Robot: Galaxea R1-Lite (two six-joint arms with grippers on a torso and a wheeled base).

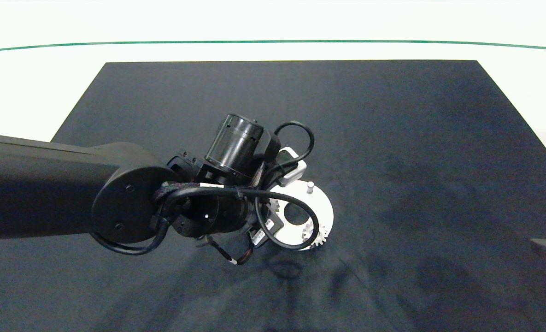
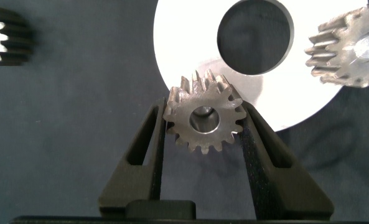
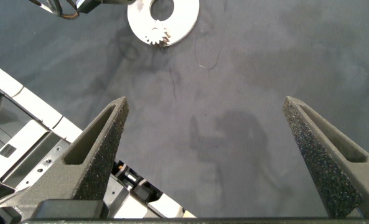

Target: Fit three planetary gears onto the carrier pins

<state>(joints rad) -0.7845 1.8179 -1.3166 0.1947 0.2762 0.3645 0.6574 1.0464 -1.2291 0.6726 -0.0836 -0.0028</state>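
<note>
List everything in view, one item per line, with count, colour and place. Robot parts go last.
planetary gears: three, silvery; one between the left gripper's fingers at the disc's edge, one seated on the disc, one lying on the mat off the disc.
white disc: one, white, large centre hole, on the mat near its middle.
carrier pins: one bare whitish pin shows at the disc's far side; the others are covered.
black mat: one, dark, covering most of the table.
table: one, pale, with a green line near its far edge.
left gripper: dark arm from the left, over the disc, fingers closed on a gear.
right gripper: parked at the right edge, fingers wide apart, holding nothing.
</note>
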